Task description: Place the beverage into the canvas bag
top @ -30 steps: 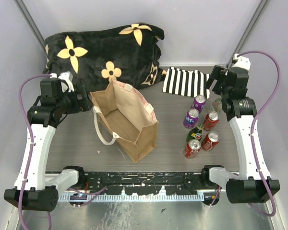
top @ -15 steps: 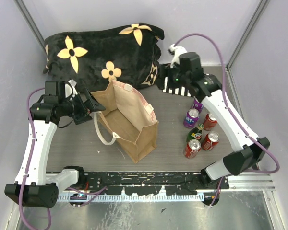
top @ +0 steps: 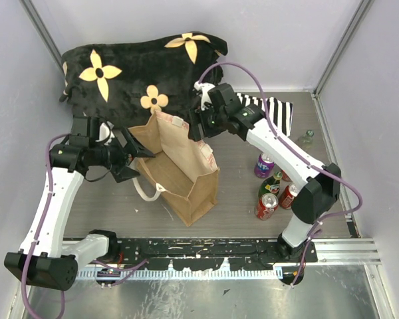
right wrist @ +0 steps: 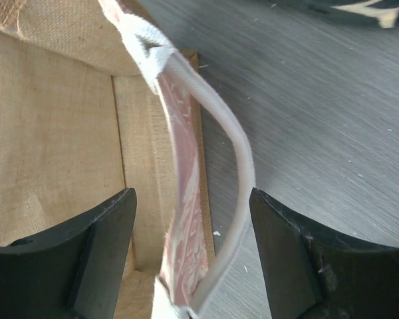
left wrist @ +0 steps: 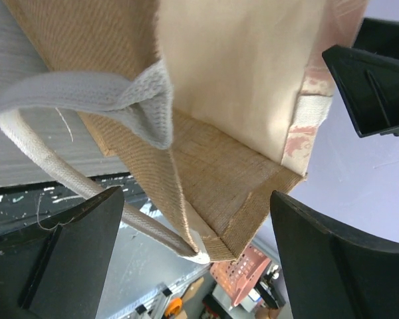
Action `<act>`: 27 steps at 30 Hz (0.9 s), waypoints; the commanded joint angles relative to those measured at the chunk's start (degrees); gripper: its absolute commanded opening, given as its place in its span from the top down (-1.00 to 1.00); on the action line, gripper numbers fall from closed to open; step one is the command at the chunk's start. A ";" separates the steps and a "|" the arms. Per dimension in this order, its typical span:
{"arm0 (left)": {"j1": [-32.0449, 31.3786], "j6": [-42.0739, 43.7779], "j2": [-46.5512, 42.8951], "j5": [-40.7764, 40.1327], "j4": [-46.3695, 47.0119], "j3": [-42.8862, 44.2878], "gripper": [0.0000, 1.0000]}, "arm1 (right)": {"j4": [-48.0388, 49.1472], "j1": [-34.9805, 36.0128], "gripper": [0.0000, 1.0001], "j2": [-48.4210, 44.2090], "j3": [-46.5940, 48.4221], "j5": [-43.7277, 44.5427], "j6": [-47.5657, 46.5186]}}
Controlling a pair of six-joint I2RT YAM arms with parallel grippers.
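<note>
The tan canvas bag (top: pixel 194 194) stands open mid-table, its white handle (top: pixel 145 188) drooping left. My left gripper (top: pixel 133 159) is open at the bag's left rim; in the left wrist view the bag's corner (left wrist: pixel 243 199) and handle (left wrist: pixel 73 100) lie between its spread fingers (left wrist: pixel 60 259), around the gripper's midpoint (left wrist: pixel 193 256). My right gripper (top: pixel 198 127) is open over the far right rim. In the right wrist view the pinkish rim (right wrist: pixel 186 199) and white strap (right wrist: pixel 243 153) hang between its fingers (right wrist: pixel 299 266), touching neither. The beverages stand right of the bag: a purple can (top: pixel 264 164), a green bottle (top: pixel 271 183) and red cans (top: pixel 266 207).
A black blanket with yellow flowers (top: pixel 139 66) is piled behind the bag. A black-and-white striped cloth (top: pixel 276 111) lies at the back right, partly under the right arm. A small clear object (top: pixel 308 137) sits near the right wall.
My right arm swung left from beside the cans to the bag's far rim, its jaws narrowing a little. My left gripper moved right to the bag's left rim.
</note>
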 commanded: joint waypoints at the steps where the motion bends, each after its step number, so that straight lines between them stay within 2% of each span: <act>1: -1.94 -3.43 -0.53 1.22 0.40 -3.68 -0.96 | 2.82 2.88 -0.49 2.45 3.49 -2.17 -0.95; 5: -4.25 -4.52 -0.16 -1.18 4.42 -6.24 -0.96 | 2.70 5.01 -0.39 4.89 4.58 -2.12 -0.74; 7: -5.27 -3.62 0.50 -3.10 5.25 -6.36 -1.00 | 2.11 5.93 -0.14 5.89 5.17 -1.65 -0.71; 8: -5.56 -2.58 1.01 -4.32 5.36 -5.96 -0.91 | 1.73 6.12 0.02 6.27 5.49 -1.54 -0.72; 9: -5.87 -0.96 1.41 -5.78 5.31 -5.58 -0.73 | 1.34 6.40 0.28 6.56 5.69 -1.41 -0.74; 10: -6.06 0.55 1.81 -7.14 5.36 -5.25 -0.46 | 0.89 6.55 0.42 6.78 5.89 -1.10 -0.65; 11: -6.13 1.84 2.25 -8.14 5.16 -4.87 -0.03 | 0.45 6.73 0.70 6.90 6.07 -0.59 -0.65; 13: -6.12 4.23 3.16 -9.86 4.67 -4.28 0.88 | -0.30 7.20 0.96 6.72 6.31 1.03 -0.61; 14: -6.13 4.96 3.40 -10.27 4.42 -3.99 0.99 | -0.64 7.37 0.98 6.53 6.40 1.76 -0.57; 18: -6.14 12.35 5.22 -11.79 1.51 0.63 1.00 | -2.42 7.69 0.98 4.32 6.18 5.76 0.59; 27: -6.14 30.33 15.06 -13.63 -11.07 19.27 1.00 | -7.30 7.79 0.99 -6.19 -0.42 18.64 7.06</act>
